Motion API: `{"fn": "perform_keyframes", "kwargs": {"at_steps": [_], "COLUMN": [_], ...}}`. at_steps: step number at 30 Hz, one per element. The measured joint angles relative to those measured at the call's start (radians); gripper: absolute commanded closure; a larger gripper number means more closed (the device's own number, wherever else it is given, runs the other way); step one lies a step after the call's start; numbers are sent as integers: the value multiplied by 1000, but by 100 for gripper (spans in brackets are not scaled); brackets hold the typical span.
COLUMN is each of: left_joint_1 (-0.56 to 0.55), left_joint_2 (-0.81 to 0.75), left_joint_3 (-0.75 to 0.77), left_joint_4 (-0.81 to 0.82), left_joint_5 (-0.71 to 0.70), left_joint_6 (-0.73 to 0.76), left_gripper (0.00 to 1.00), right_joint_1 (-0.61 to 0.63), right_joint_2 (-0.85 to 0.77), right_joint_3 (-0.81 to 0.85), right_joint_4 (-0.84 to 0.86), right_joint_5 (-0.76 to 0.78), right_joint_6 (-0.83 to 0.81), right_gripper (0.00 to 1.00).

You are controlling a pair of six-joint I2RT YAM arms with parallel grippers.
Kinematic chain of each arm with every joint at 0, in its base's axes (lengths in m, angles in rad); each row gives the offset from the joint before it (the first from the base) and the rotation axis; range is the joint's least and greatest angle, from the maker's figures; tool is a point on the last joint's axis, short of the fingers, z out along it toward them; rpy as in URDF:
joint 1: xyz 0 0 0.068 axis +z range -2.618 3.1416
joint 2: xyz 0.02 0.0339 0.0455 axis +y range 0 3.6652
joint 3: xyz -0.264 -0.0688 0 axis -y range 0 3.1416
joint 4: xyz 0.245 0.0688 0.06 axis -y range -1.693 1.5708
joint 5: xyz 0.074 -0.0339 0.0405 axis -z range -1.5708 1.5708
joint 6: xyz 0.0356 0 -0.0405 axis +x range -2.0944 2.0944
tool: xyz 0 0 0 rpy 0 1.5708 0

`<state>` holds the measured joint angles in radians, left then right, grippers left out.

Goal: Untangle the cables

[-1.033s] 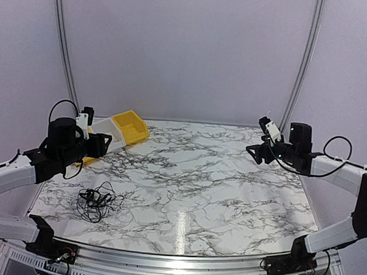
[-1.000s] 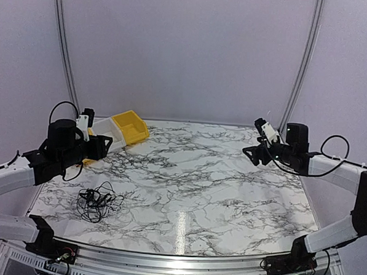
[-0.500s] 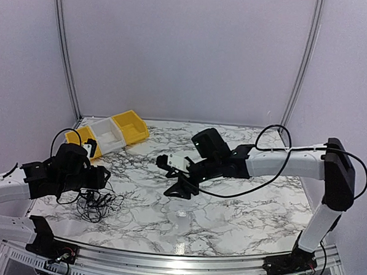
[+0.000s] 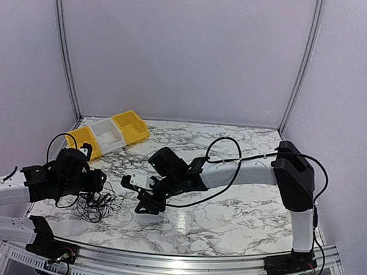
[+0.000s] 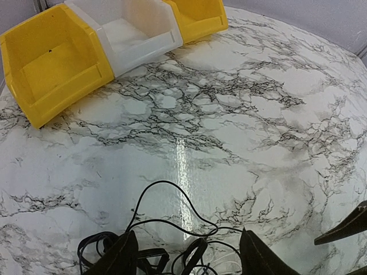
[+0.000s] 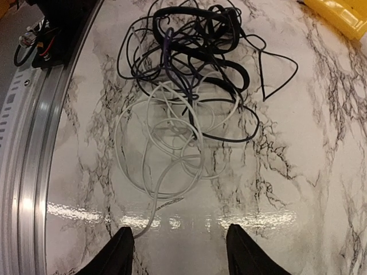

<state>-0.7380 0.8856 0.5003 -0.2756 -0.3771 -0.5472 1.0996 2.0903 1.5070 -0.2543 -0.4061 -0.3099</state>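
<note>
The cables [image 4: 98, 204] lie in a loose tangle near the table's front left. In the right wrist view the tangle shows as black cables [image 6: 195, 51] knotted over a thin white cable [image 6: 163, 146]. My left gripper [image 4: 96, 185] hangs low over the tangle's far side. It is open, with black loops [image 5: 172, 229] lying below its fingers [image 5: 123, 255]. My right gripper [image 4: 144, 204] reaches across the table to just right of the tangle. It is open, and the white cable's loose end runs past its left finger [image 6: 117, 252].
Three bins stand in a row at the back left: yellow [image 4: 130, 125], white [image 4: 107, 133] and yellow [image 4: 85, 138]. The metal rail of the table's front edge [image 6: 28, 172] runs close beside the tangle. The right arm's forearm [image 4: 231, 171] spans the table's middle.
My right arm has swung from the far right across the table to the tangle, its jaws narrowing a little. My left gripper has come down over the tangle.
</note>
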Motion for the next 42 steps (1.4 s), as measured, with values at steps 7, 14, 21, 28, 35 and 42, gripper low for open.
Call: {"fn": "perform_keyframes", "kwargs": {"at_steps": [7,14,21,28,35,42], "left_joint_1": [0,0,-1,-22,-73,-199], "left_joint_2": [7,69,113,136,354,655], "left_joint_3": [-14,-48,-152,-222,-162,141], "left_joint_4": [2,19,45,212,395,475], "left_joint_5": [2,-3,13,81,90,177], "left_joint_6": [-8,-52,-166,-233,-232,-172], "left_gripper": [37,37,40,45,47,48], "right_joint_1": [-1,-1,0,2,-25,-167], "right_joint_2": [47,48,74,121,46,-146], "right_joint_3": [23,38,92,132,32,-82], "right_joint_4": [-13,-25,-55,-79,-91,-133], "right_joint_5": [-12,-73,-138,-123,-61,-40], "right_joint_6": [51,67,76,81,43,-14], "right_gripper": [69,47,53,90,100,100]}}
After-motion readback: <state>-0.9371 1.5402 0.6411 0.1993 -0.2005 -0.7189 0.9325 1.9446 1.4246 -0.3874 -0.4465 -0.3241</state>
